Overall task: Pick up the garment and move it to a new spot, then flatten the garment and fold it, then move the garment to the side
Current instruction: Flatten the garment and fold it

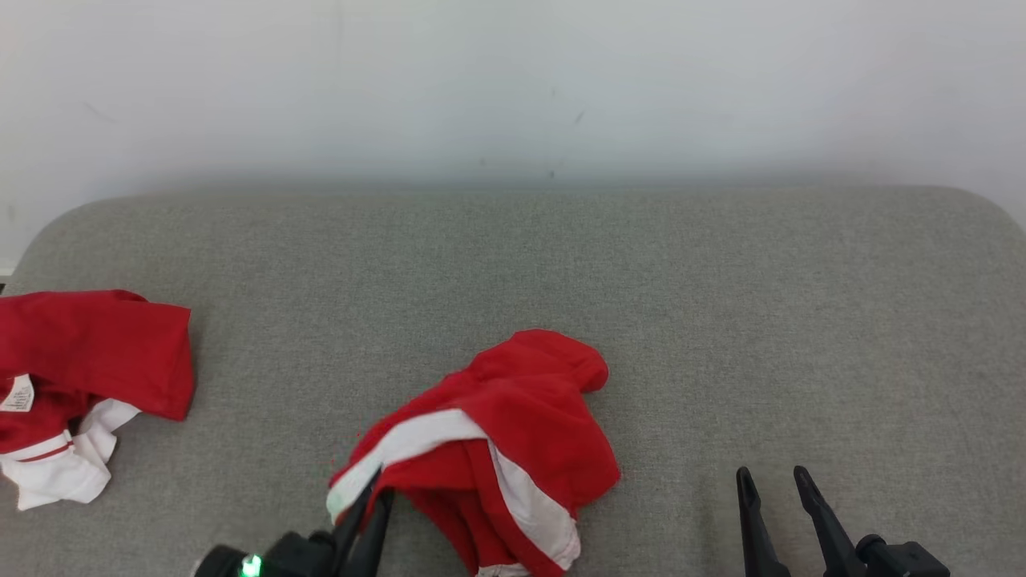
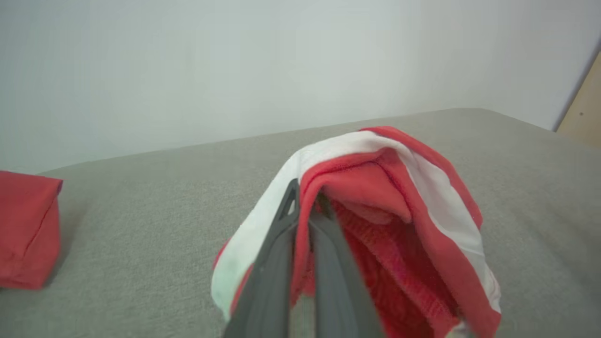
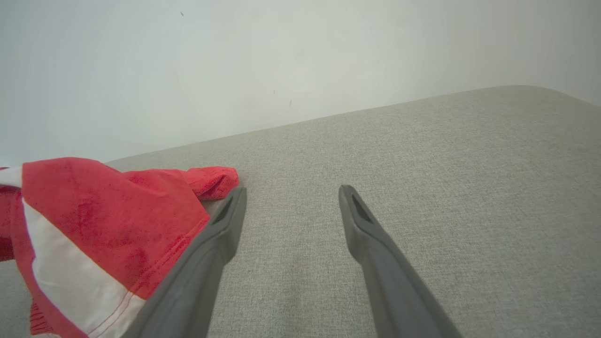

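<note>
A crumpled red garment with white stripes (image 1: 497, 433) lies near the front middle of the grey padded surface (image 1: 721, 320). My left gripper (image 1: 375, 489) is shut on the garment's near left edge, at the white band. In the left wrist view the garment (image 2: 399, 220) bulges around the pinched fingertips of the left gripper (image 2: 307, 206), and red cloth runs between the fingers. My right gripper (image 1: 773, 481) stands open to the right of the garment, holding nothing. In the right wrist view the right gripper (image 3: 291, 197) spreads over bare grey fabric, with the garment (image 3: 94, 225) on its left.
A second red and white piece of clothing (image 1: 72, 385) lies at the left edge of the surface, seen too in the left wrist view as a red fold (image 2: 26, 230). A pale wall (image 1: 513, 80) rises behind. The rounded back corners curve away.
</note>
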Available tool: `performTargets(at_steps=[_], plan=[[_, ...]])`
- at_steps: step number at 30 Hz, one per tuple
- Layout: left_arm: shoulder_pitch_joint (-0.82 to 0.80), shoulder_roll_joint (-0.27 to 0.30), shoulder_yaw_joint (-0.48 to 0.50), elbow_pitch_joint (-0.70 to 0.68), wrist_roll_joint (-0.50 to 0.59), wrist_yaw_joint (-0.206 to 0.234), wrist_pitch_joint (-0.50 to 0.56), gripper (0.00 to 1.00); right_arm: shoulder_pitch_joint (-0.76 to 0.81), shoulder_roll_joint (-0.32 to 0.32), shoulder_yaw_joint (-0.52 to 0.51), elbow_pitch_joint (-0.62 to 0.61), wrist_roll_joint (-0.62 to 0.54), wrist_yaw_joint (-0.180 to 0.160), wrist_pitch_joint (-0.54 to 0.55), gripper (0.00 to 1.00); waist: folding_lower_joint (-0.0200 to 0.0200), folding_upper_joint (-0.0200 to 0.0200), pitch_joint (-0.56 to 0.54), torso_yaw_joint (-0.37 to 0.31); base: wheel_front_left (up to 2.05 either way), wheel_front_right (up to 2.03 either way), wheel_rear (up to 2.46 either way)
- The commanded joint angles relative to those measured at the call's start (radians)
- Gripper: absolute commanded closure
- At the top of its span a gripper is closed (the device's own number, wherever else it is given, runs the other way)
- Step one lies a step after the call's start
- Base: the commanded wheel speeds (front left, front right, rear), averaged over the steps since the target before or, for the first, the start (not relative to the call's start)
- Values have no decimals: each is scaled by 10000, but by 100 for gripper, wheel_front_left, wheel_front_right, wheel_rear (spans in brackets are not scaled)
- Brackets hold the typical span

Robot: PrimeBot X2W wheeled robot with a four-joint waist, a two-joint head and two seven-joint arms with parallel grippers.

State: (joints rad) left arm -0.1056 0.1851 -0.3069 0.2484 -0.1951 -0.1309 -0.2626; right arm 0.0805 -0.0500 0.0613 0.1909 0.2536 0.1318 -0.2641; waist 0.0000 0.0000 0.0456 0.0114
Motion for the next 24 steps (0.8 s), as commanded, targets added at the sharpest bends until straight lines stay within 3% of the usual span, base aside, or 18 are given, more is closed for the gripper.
performTargets(at_steps=[1, 6, 7, 8, 9, 17, 24], plan=[[236, 51, -132, 152, -69, 13, -33, 100, -5, -10, 26, 29, 23, -23, -3, 0, 0, 0, -89, 84, 0, 0, 0], [706, -223, -684, 1253, -525, 12, -35, 100, 71, -10, 80, 81, 1, -23, -3, 0, 0, 0, -183, 100, 0, 0, 0], [724, -284, -730, 1369, -551, 12, -33, 78, 86, -8, 74, 88, -16, -23, -3, 0, 0, 0, -195, 117, 0, 0, 0], [754, -355, -737, 1458, -608, 12, -33, 20, 102, -8, 60, 86, -29, -23, -3, 0, 0, 0, -211, 143, 0, 0, 0], [798, -438, -660, 1451, -685, 12, -33, 0, 134, -8, 35, 90, -44, -23, -3, 0, 0, 0, -237, 179, 0, 0, 0], [1486, -873, 213, 342, -391, 14, -33, 0, 204, -14, 106, 106, -23, -23, -3, 0, 0, 0, -321, 508, 0, 0, 0], [2363, -1248, 1659, -991, -326, 61, -33, 0, 243, -7, 471, 343, 147, -23, -3, 0, 0, 0, -228, 763, 0, 0, 0]])
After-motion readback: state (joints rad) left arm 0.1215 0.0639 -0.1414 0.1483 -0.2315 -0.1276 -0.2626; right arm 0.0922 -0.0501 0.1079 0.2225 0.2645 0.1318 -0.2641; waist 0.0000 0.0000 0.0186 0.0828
